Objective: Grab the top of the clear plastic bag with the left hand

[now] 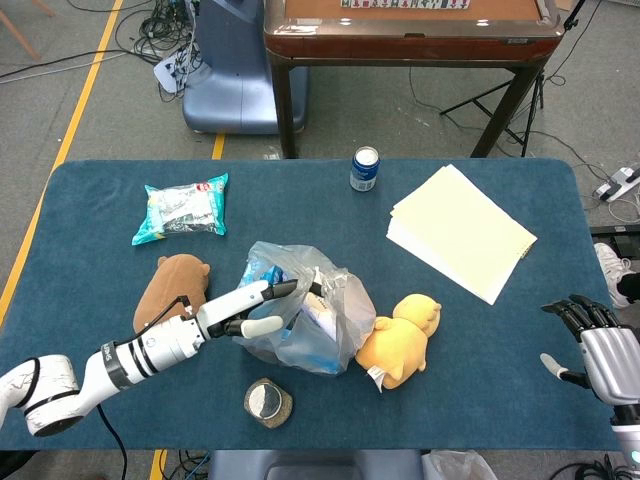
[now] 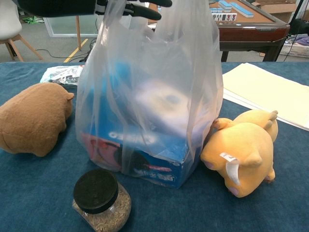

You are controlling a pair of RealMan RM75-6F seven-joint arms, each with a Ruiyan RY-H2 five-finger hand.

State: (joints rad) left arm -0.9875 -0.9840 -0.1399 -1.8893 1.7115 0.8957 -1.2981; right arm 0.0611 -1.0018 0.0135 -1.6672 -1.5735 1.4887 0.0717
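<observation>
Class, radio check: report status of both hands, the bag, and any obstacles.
Left hand over the clear plastic bag top, fingers extended, no grip confirmed. Right hand open, at table edge. Brown plush beside left arm.
</observation>
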